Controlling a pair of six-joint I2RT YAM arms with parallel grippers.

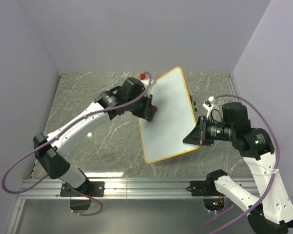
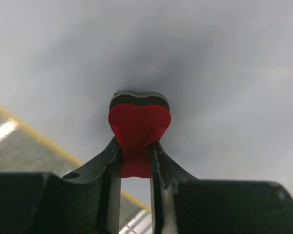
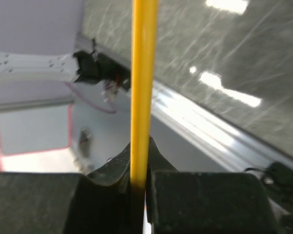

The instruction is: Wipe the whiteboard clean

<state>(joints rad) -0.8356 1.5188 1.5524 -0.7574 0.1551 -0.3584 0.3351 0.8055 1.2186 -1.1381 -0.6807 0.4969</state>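
Above a grey marbled counter (image 1: 88,97), 2 robot arms work together on a whiteboard (image 1: 168,117), seen from overhead. The whiteboard is the largest item: a white rectangle with rounded corners and a yellow rim (image 3: 144,73). It sits mid-scene, tilted, with its right side raised. Whether its lower left corner touches the counter cannot be told.

The right hand (image 1: 198,132) is clamped shut on the board's right edge near the lower corner. Its wrist camera shows the yellow rim running straight up between the 2 fingers. This grip probably steadies the board and angles its face toward the other arm.

The left arm reaches across from the left, and the left hand (image 1: 150,111) meets the board's left side. Its fingers are nearly closed, pinching a small red eraser (image 2: 139,131) by its back. The eraser's dark felt face is pressed flat against the white surface (image 2: 210,73), likely so a wipe bears down evenly.

No marks are visible on the parts of the board in view, so the wiping looks well advanced.
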